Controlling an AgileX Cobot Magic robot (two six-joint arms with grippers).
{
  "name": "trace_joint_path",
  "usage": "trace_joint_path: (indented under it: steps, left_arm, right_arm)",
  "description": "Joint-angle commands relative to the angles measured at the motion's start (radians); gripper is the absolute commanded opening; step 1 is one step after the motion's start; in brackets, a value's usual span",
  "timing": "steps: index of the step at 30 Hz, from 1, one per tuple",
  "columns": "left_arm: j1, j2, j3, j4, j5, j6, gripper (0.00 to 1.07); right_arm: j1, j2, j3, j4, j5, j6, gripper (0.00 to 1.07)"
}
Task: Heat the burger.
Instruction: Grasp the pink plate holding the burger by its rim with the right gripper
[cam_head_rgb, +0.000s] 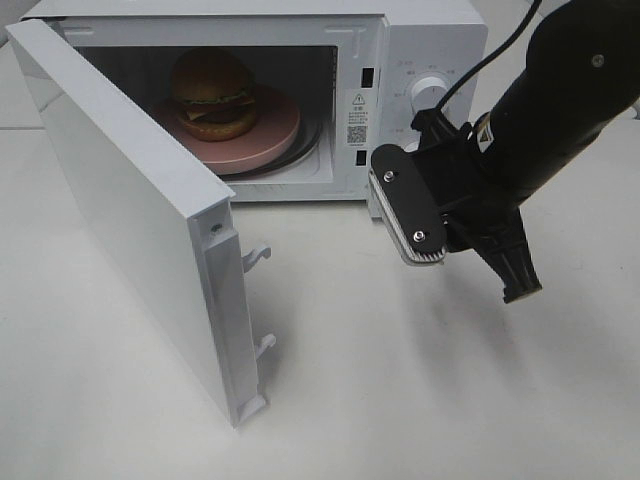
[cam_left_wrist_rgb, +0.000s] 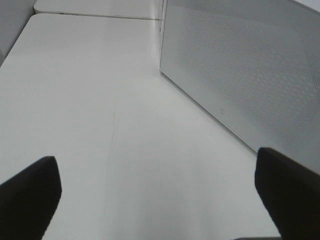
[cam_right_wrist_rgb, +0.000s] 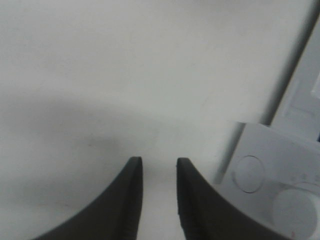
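seen from the high camera, the microwave (cam_head_rgb: 430, 40) sits at 12 o'clock on the white table (cam_head_rgb: 400, 380). its door (cam_head_rgb: 120, 200) stands open and reaches out toward 8 o'clock. the burger (cam_head_rgb: 212, 92) is inside the oven, at about 11 o'clock, resting on a pink plate (cam_head_rgb: 280, 130) with its bun upright.

my right claw (cam_right_wrist_rgb: 159, 165) hangs at 3 o'clock, just in front of the microwave's control panel and below the white knob (cam_head_rgb: 429, 91). its two dark fingers (cam_right_wrist_rgb: 127, 200) stand a narrow gap apart and there is nothing between them, only bare table beyond.

my left claw (cam_left_wrist_rgb: 157, 165) is spread wide and holds nothing. only its two dark fingertips (cam_left_wrist_rgb: 30, 190) show, far apart, above the table. the dotted outer face of the door is near it on one side, not touching.
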Motion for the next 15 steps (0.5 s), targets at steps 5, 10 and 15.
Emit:
trace_joint_path:
  steps: [5,10,15]
  left_arm:
    - [0.002,-0.004,0.004,-0.001,-0.012,-0.006,1.00]
    - [0.002,-0.004,0.004,-0.001,-0.012,-0.006,1.00]
    - [0.002,-0.004,0.004,-0.001,-0.012,-0.006,1.00]
  right_arm:
    - [-0.003,-0.008,-0.010,-0.016,-0.117,-0.010,0.65]
    - [-0.003,-0.008,-0.010,-0.016,-0.136,-0.010,0.88]
    - [-0.003,-0.008,-0.010,-0.016,-0.167,-0.010,0.95]
